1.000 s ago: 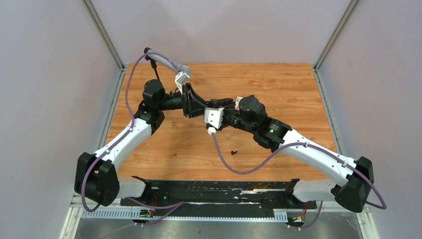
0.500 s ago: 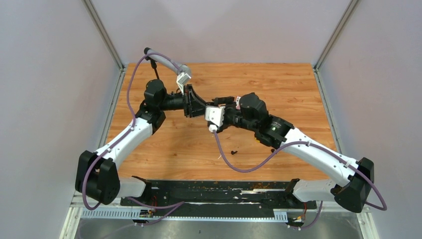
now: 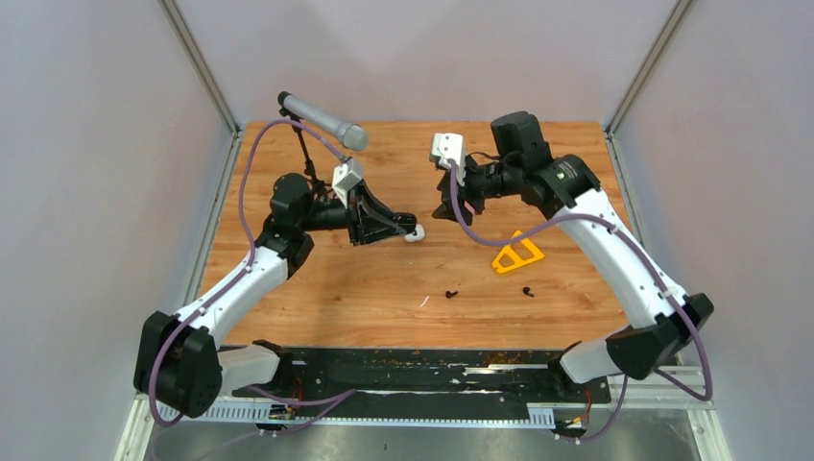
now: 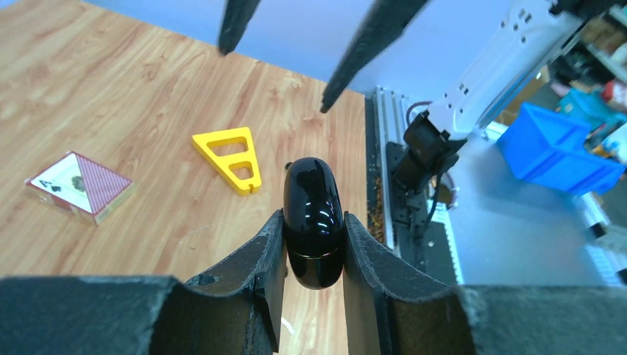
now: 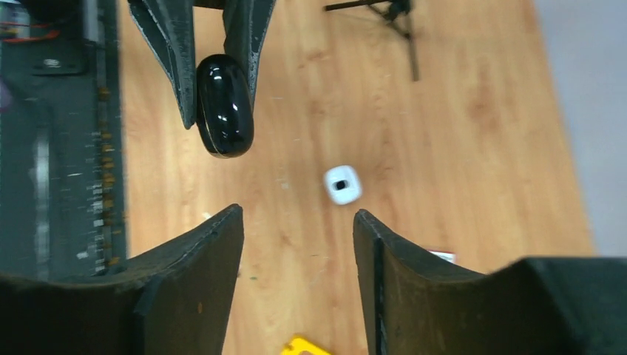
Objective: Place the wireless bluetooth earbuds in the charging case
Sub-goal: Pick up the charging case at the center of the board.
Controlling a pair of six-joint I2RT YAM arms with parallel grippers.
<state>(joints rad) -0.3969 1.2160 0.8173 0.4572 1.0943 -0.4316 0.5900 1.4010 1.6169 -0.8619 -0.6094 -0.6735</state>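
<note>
Wood table [image 3: 365, 288]: my left claw [image 4: 314, 220] pinches black charging case [image 4: 313, 196], long side along fingers [image 4: 248, 281]; right claw [image 5: 297, 214] spread, empty. Black earbuds [image 3: 451, 293] lie base-side of it.

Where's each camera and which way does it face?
Top external: above and behind, looking down at the table; left arm, right arm show.
Left wrist: looks past the left gripper, shut on the black case, toward the right gripper.
Right wrist: looks down past the open right gripper.
Both wrist views share the black case.
</note>
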